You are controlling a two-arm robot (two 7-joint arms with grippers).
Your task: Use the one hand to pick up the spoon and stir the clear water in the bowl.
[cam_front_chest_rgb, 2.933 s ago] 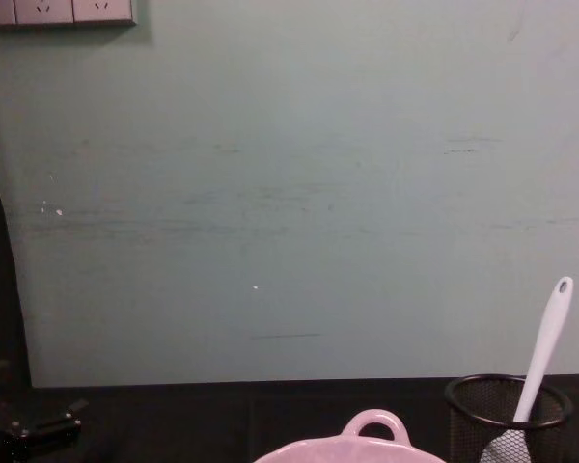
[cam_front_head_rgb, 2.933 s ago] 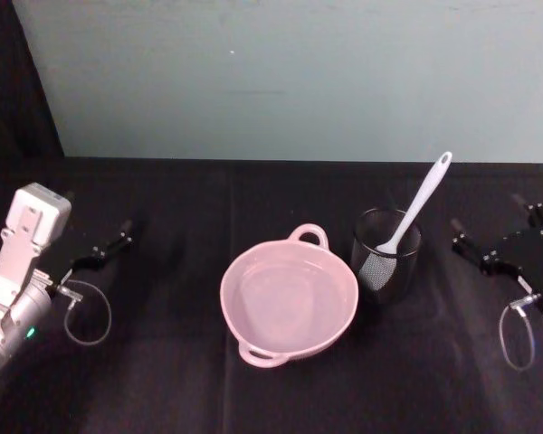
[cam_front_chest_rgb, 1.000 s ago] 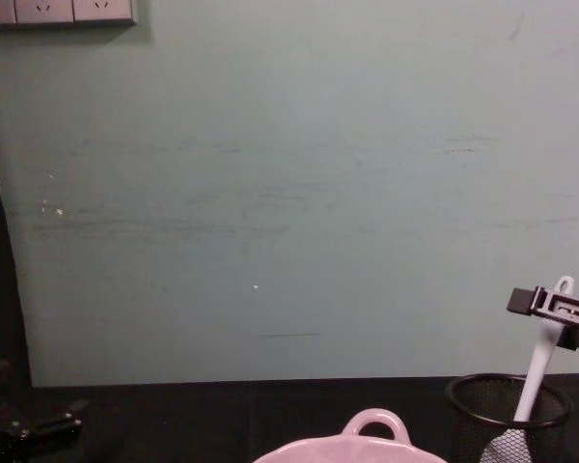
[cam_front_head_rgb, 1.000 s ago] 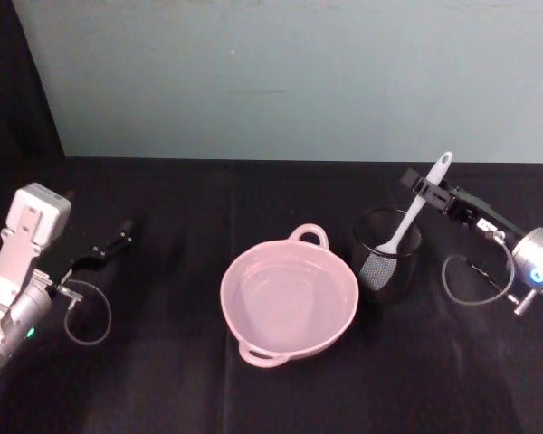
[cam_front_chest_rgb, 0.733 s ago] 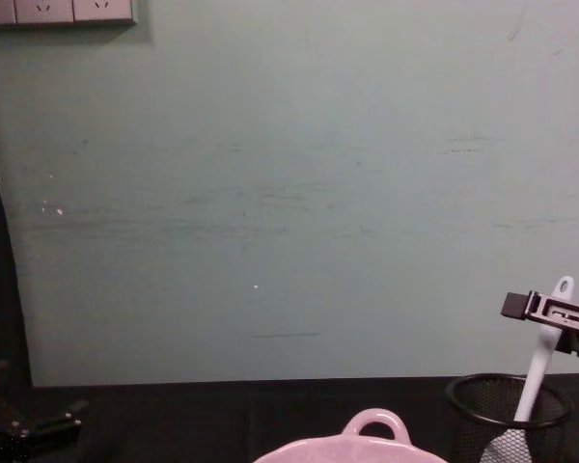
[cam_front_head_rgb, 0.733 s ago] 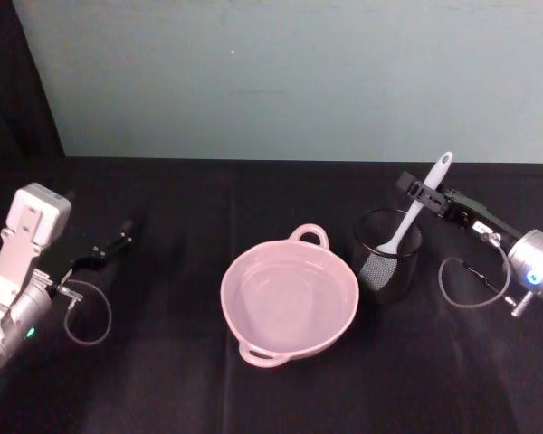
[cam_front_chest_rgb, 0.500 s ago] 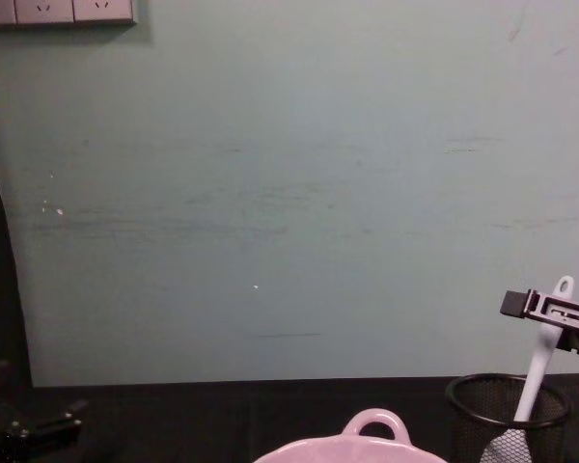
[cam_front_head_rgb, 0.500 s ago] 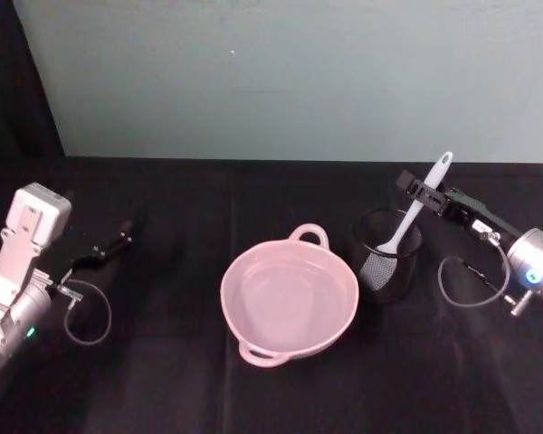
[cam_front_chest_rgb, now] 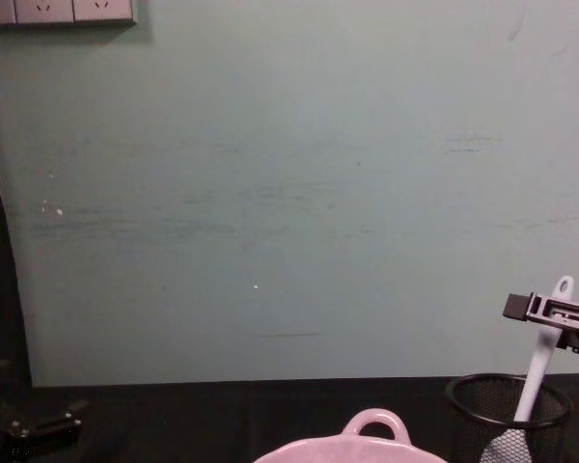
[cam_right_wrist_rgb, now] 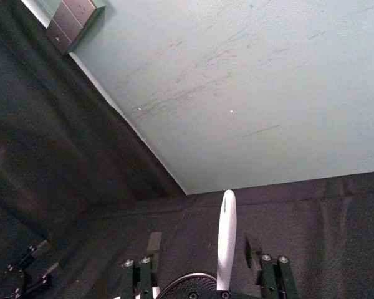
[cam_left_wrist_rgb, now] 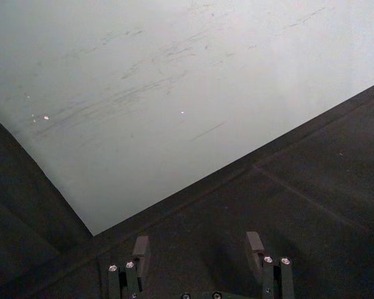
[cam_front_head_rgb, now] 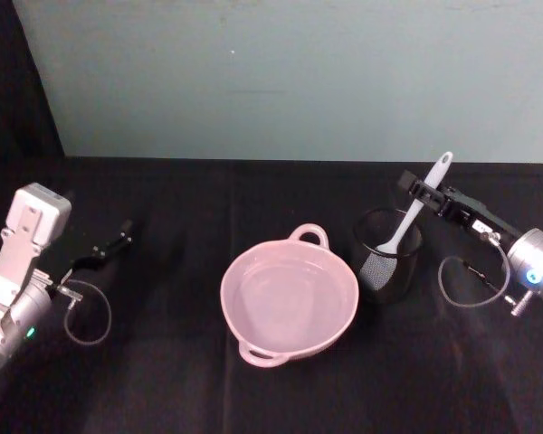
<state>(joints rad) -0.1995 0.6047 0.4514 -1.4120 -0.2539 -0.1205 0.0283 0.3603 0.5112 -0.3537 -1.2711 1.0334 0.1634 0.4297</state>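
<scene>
The white spoon (cam_front_head_rgb: 401, 229) stands tilted in a black mesh cup (cam_front_head_rgb: 400, 276), head down and handle up. My right gripper (cam_front_head_rgb: 419, 192) is open around the upper handle; in the right wrist view the spoon (cam_right_wrist_rgb: 225, 237) rises between the spread fingers (cam_right_wrist_rgb: 153, 245) without touching them. From the chest, the right gripper (cam_front_chest_rgb: 552, 311) sits high on the spoon (cam_front_chest_rgb: 537, 365). The pale pink bowl (cam_front_head_rgb: 224, 298) holds clear water, left of the cup. My left gripper (cam_front_head_rgb: 109, 245) rests open at the far left.
The mesh cup (cam_front_chest_rgb: 507, 410) stands just right of the bowl's loop handle (cam_front_chest_rgb: 374, 424). A pale green wall (cam_front_head_rgb: 281, 81) closes off the back of the black table (cam_front_head_rgb: 163, 380). The left gripper (cam_front_chest_rgb: 39, 424) lies low at the left edge.
My right gripper has come in from the right edge of the table up to the spoon's handle and has held nearly still there for the last second. The left arm has not moved.
</scene>
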